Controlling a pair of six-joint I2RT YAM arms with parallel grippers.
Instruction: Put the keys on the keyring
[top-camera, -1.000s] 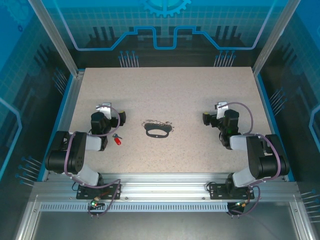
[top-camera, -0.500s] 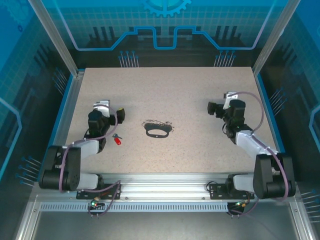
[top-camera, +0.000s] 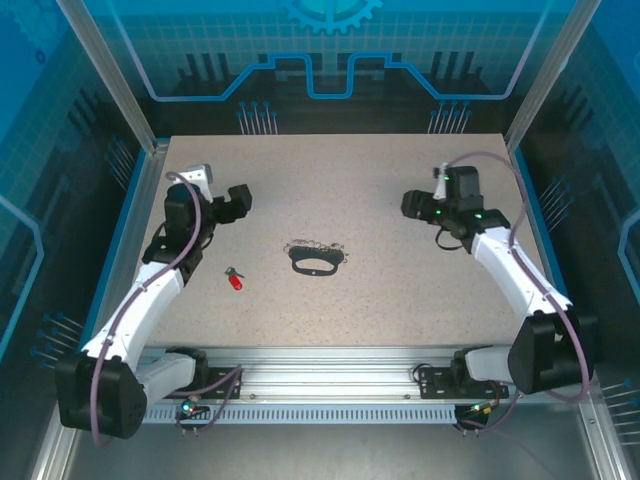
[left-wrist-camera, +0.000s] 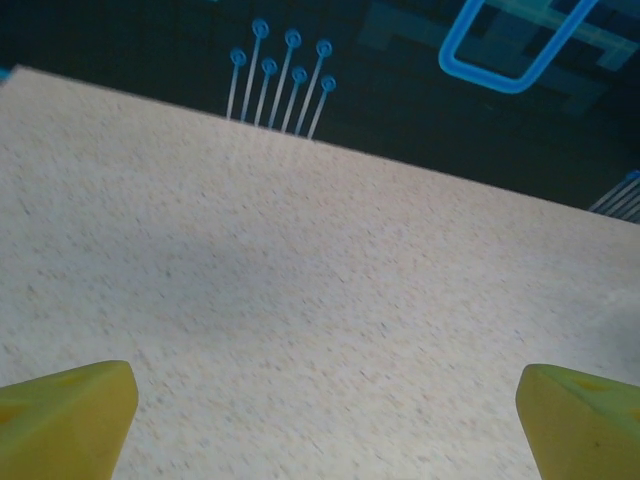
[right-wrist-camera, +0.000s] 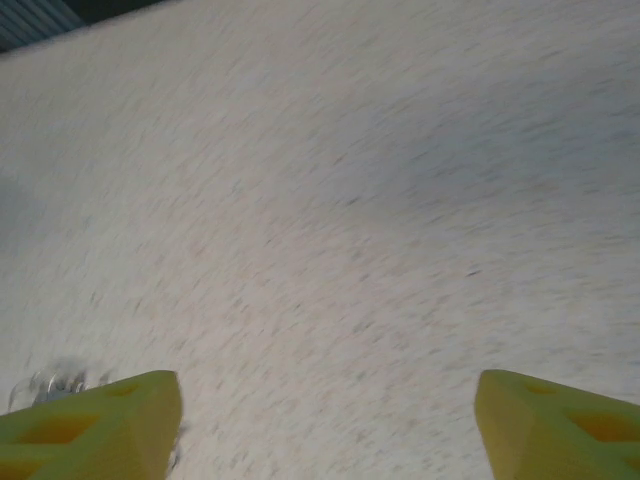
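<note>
Keys for this job come down to one that I can see, a small key with a red head and a short dark blade. It and the keyring both lie flat on the speckled table, and neither is touched by an arm.

Starting at the left, the left arm reaches up along the left edge, and the left gripper is held over the far-left part of the table. It is released. In the left wrist view its yellow fingertips stand wide apart with bare tabletop between them, and the far edge of the table runs across ahead.

The key comes next, in the left half of the table and nearer the near edge than the far one. It is well apart from the left gripper and lies on the near side of it.

The keyring lies about mid-table, to the right of the key and clear of it. It is a dark flat oval loop with small silvery rings strung along its far side.

Furthest right, the right arm stretches along the right edge, with the right gripper over the right half of the table, well apart from the keyring. It is also released and holds nothing. The right wrist view is motion-blurred, but its fingertips are spread over bare tabletop. A silvery smear beside the left one is too blurred to identify.
</note>
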